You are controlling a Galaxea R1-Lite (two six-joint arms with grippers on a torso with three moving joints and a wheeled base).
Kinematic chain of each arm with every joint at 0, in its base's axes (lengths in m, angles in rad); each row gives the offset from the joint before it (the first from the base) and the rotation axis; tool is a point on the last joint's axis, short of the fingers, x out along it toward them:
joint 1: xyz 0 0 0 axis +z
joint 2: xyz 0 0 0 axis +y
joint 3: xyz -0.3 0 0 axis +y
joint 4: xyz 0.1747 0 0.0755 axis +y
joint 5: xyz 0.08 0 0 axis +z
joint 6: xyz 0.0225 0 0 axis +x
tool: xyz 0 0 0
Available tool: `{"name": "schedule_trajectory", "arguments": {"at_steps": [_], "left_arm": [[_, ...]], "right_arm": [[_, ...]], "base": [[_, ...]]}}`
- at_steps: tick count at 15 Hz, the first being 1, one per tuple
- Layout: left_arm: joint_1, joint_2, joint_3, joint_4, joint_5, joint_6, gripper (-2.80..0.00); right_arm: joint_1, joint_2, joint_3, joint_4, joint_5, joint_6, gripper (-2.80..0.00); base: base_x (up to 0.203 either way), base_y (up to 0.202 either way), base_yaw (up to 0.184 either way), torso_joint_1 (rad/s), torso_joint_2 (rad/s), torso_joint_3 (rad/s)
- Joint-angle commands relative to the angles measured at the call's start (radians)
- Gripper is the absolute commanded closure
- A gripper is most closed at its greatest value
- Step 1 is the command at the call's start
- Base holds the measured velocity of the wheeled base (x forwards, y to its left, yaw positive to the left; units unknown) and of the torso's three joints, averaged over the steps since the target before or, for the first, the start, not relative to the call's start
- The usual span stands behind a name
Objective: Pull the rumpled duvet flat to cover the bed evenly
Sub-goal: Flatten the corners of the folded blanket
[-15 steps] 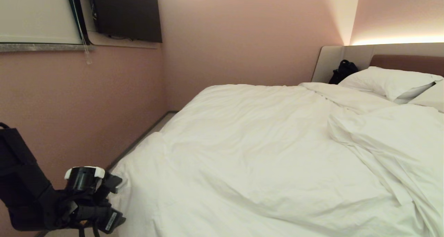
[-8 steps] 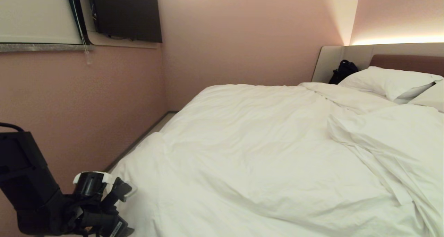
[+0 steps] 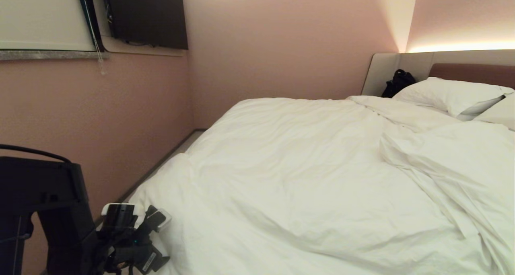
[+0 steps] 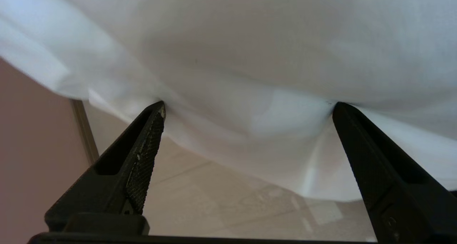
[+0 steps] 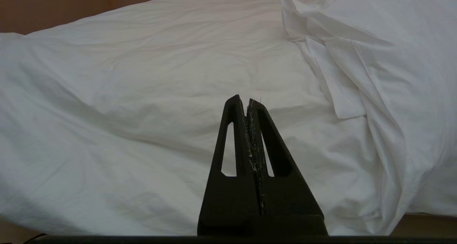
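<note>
1. Your left gripper [image 4: 246, 108], fingers [image 4: 142, 158] spread wide, is pressing both tips into the puffy white cotton duvet [image 3: 305, 178] overhanging the bed's [image 3: 470, 70] near left corner.
2. Your right gripper [image 5: 246, 103], fingers pressed together, is hovering near the bed's near long side.

Duvet [image 3: 305, 178]: cut off at lower and right frame edges. Bed [image 3: 470, 70]: mattress and base hidden beneath it. Black item [image 3: 397, 82] beside pillow [image 3: 450, 95]: unidentifiable. Left tool [image 3: 139, 222]: fingertips hidden in head view.

Duvet [image 3: 305, 178] lies on the bed [image 3: 470, 72]; pillows [image 3: 450, 94] behind it at the headboard; left pincer [image 4: 246, 108] at its near-left corner.
</note>
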Motion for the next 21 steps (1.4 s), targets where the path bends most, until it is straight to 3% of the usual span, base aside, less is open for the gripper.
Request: {"name": "schedule_trajectory", "arguments": {"at_steps": [1, 4, 5, 16, 21], "left_arm": [[0.000, 0.046, 0.000, -0.020, 0.001, 0.006, -2.80], [0.000, 0.048, 0.000, -0.020, 0.001, 0.013, -2.80], [0.000, 0.048, 0.000, -0.020, 0.001, 0.013, 0.00], [0.000, 0.046, 0.021, -0.066, -0.001, 0.010, 0.00], [0.019, 0.025, 0.124, -0.166, 0.013, 0.014, 0.00]], "right_arm": [[0.000, 0.001, 0.000, 0.000, 0.000, 0.000, 0.00], [0.000, 0.001, 0.000, 0.000, 0.001, 0.000, 0.00], [0.000, 0.001, 0.000, 0.000, 0.000, 0.000, 0.00], [0.000, 0.001, 0.000, 0.000, 0.000, 0.000, 0.00], [0.000, 0.001, 0.000, 0.000, 0.000, 0.000, 0.00]], "base": [[0.000, 0.000, 0.000, 0.000, 0.00, 0.000], [0.000, 0.000, 0.000, 0.000, 0.00, 0.000], [0.000, 0.000, 0.000, 0.000, 0.00, 0.000], [0.000, 0.000, 0.000, 0.000, 0.00, 0.000], [0.000, 0.000, 0.000, 0.000, 0.00, 0.000]]}}
